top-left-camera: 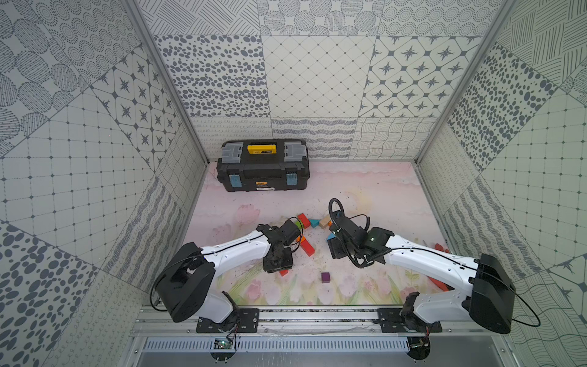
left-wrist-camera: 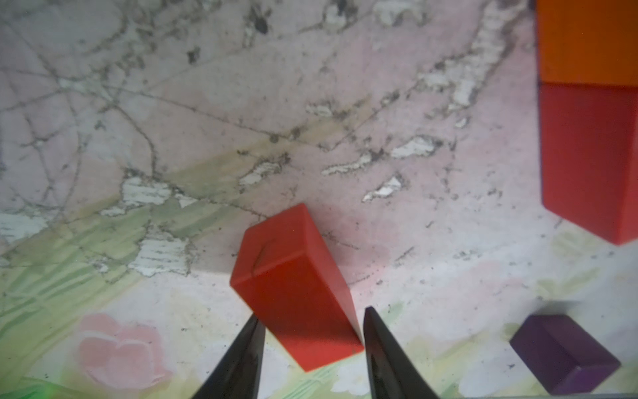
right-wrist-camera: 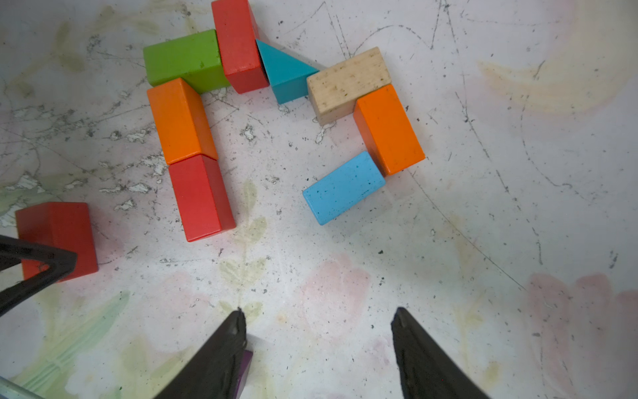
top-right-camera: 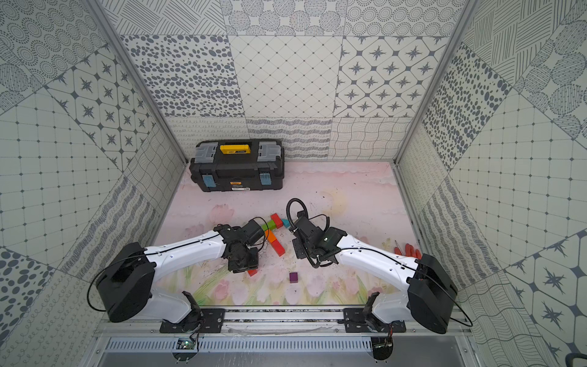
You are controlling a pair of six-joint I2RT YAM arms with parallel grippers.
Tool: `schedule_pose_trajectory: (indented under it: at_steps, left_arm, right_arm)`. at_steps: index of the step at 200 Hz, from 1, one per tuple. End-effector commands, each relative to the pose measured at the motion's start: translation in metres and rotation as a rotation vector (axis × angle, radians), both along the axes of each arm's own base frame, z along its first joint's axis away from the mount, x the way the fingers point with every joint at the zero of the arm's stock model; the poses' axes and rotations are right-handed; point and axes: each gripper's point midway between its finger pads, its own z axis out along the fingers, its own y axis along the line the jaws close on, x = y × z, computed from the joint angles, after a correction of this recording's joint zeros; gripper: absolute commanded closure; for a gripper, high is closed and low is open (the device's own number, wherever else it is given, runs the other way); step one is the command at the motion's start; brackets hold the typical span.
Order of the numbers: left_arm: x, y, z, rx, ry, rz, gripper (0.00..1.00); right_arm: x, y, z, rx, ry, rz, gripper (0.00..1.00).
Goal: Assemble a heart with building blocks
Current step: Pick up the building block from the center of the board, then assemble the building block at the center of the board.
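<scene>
**Toolbox at the back, red piece by the wall**

Back left on the pink flowered mat (top-left-camera: 365, 190) sits a black toolbox (top-left-camera: 263, 171), lid down, yellow handle (top-left-camera: 261, 148) flat on top, blue latches in front. By the right wall lies a flat red piece (top-right-camera: 409, 250), partly hidden. Patterned grey-and-white panels (top-left-camera: 317, 79) wall everything in.

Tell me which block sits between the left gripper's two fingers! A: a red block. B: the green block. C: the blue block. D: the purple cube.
A: in the left wrist view, a red block lies right between the two fingertips of the left gripper.
</scene>
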Motion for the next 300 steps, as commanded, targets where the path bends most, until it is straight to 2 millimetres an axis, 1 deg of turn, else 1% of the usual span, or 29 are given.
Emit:
schedule_pose_trajectory:
  at_steps: [1,12,30,49,58,73,89,99,118,134,144,157,177,214,235,267,283,290,300]
  left_arm:
    - [0.011,-0.004,-0.009,0.009,0.001,0.003,0.78]
    - [0.012,-0.004,-0.008,0.018,0.002,-0.008,0.88]
    - [0.014,-0.006,0.001,0.025,-0.006,-0.044,0.99]
    - [0.02,-0.012,0.025,0.061,-0.077,-0.144,1.0]
    - [0.026,-0.023,0.04,0.043,-0.125,-0.207,1.0]
    - [0.036,-0.053,0.065,-0.036,-0.214,-0.332,1.0]
    - [0.046,-0.085,0.084,-0.121,-0.284,-0.452,1.0]
    - [0.052,-0.103,0.092,-0.155,-0.315,-0.518,1.0]
    - [0.062,-0.13,0.099,-0.198,-0.336,-0.614,1.0]
    - [0.066,-0.15,0.096,-0.227,-0.329,-0.691,1.0]
    - [0.067,-0.158,0.091,-0.223,-0.315,-0.733,1.0]
    - [0.066,-0.164,0.083,-0.209,-0.284,-0.776,1.0]
    - [0.061,-0.171,0.075,-0.21,-0.277,-0.832,1.0]
    - [0.051,-0.173,0.059,-0.206,-0.231,-0.877,1.0]
    - [0.047,-0.175,0.051,-0.219,-0.221,-0.886,1.0]
    - [0.048,-0.17,0.036,-0.179,-0.197,-0.883,1.0]
    - [0.052,-0.168,0.029,-0.144,-0.193,-0.877,0.76]
    - [0.054,-0.167,0.026,-0.129,-0.193,-0.874,0.69]
    - [0.057,-0.168,0.022,-0.12,-0.201,-0.869,0.63]
  right_arm:
    - [-0.001,-0.005,0.009,0.032,-0.021,-0.022,0.42]
    - [-0.003,-0.007,0.011,0.039,-0.024,-0.023,0.51]
    - [-0.006,-0.013,0.013,0.047,-0.03,-0.032,0.57]
    - [-0.008,-0.019,0.015,0.059,-0.034,-0.051,0.57]
    - [-0.007,-0.023,0.017,0.067,-0.038,-0.065,0.57]
    - [-0.005,-0.03,0.022,0.085,-0.049,-0.095,0.57]
    - [0.001,-0.041,0.027,0.104,-0.059,-0.14,0.57]
    - [0.006,-0.051,0.029,0.109,-0.057,-0.176,0.57]
    - [0.011,-0.068,0.034,0.118,-0.057,-0.234,0.57]
    - [0.011,-0.077,0.038,0.132,-0.054,-0.258,0.57]
    - [0.011,-0.081,0.04,0.144,-0.056,-0.268,0.57]
    - [0.01,-0.084,0.041,0.148,-0.056,-0.278,0.57]
    - [0.008,-0.087,0.039,0.146,-0.049,-0.288,0.57]
    - [0.006,-0.09,0.03,0.138,-0.031,-0.295,0.57]
    - [0.006,-0.09,0.031,0.138,-0.029,-0.295,0.57]
    - [0.007,-0.091,0.033,0.139,-0.032,-0.295,0.57]
    - [0.008,-0.091,0.033,0.14,-0.031,-0.297,0.57]
    - [0.007,-0.091,0.032,0.141,-0.031,-0.297,0.56]
    - [0.007,-0.092,0.031,0.142,-0.029,-0.299,0.54]
